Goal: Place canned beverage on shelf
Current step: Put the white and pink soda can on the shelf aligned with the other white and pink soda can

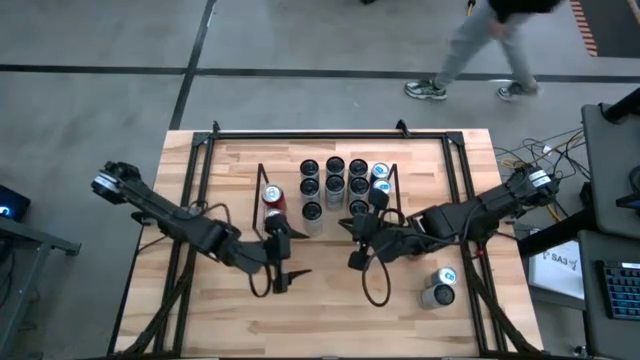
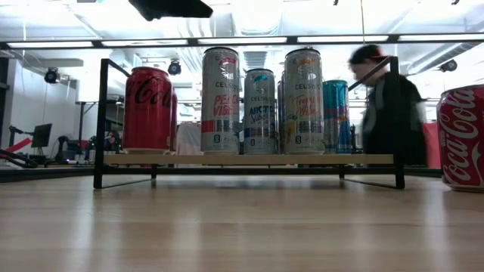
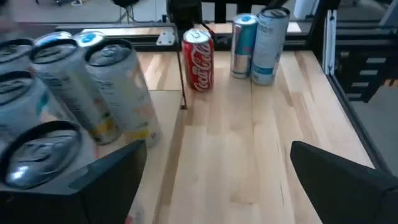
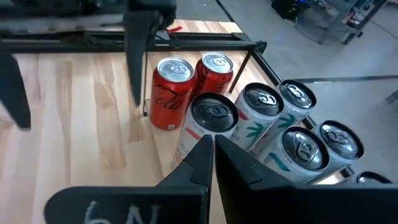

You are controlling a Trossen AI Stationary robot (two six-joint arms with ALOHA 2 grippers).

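desk [image 1: 330, 290]: light wood, carrying everything.
shelf [image 1: 392, 200]: ahead of both grippers, cans standing in rows on it.
loose cans [image 1: 438, 287]: upright, behind and outboard of the right gripper [image 1: 355, 245]; nearer that arm.
right fingers: clenched, empty.
left gripper [image 1: 281, 262]: fingers released, empty, before the shelf's red cola can [image 1: 272, 195].
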